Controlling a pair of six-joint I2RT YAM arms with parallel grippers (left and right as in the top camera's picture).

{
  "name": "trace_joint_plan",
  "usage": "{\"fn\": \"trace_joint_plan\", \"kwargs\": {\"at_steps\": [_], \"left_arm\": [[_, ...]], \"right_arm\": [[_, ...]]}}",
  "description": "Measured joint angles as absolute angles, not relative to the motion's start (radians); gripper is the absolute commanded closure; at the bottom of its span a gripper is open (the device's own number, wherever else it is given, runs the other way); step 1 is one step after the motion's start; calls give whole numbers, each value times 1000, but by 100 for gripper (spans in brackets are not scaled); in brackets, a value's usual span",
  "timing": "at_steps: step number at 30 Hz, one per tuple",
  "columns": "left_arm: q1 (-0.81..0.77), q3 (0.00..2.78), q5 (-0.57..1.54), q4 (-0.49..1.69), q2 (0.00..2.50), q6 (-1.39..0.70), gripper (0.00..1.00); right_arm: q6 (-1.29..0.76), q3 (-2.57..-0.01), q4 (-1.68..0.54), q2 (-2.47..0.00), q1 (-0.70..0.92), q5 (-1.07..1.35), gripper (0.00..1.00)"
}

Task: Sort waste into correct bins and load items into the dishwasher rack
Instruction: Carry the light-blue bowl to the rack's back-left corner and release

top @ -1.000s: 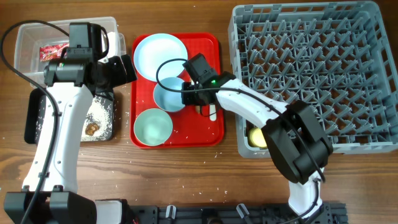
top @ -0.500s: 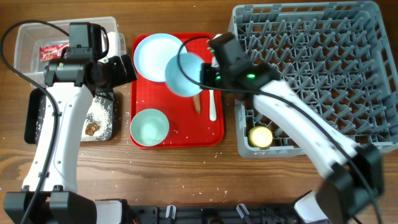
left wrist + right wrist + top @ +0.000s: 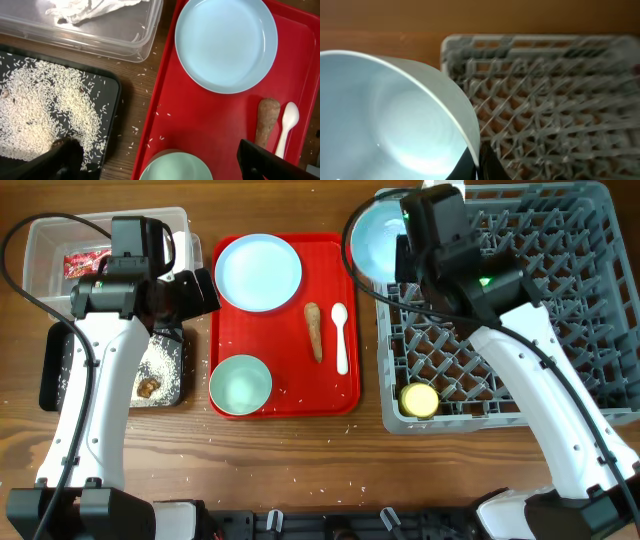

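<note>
My right gripper is shut on the rim of the pale blue-white bowl, holding it tilted in the air over the far-left corner of the grey dishwasher rack; the bowl fills the right wrist view. The yellow cup sits in the rack's front left. On the red tray lie the pale blue plate, mint green bowl, brown stick and white spoon. My left gripper is open in the air near the red tray's left edge.
The clear tub holds the red-and-white wrapper and crumpled white paper. The black tray holds rice and a brown lump. Loose grains lie on the wooden table.
My right gripper has lifted the pale blue-white bowl off the red tray and carried it right and back to the rack's corner. The stick and spoon are now uncovered. The left arm has not moved.
</note>
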State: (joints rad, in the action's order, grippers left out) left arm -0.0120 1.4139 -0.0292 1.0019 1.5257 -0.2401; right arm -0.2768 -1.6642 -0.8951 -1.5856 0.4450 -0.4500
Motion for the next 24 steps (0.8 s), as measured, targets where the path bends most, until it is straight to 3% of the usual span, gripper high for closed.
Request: {"fn": "trace_joint_plan", "kwargs": {"at_steps": [7, 14, 24], "left_arm": [[-12, 1414, -29, 1000, 1526, -240, 0], [-12, 1414, -30, 1002, 1526, -240, 0], [-12, 1414, -30, 1002, 1526, -240, 0]], "right_arm": [[-165, -1665, -625, -1819, 445, -817, 96], [153, -1665, -284, -2079, 360, -1059, 96], [242, -1666, -304, -2123, 356, -1062, 94]]}}
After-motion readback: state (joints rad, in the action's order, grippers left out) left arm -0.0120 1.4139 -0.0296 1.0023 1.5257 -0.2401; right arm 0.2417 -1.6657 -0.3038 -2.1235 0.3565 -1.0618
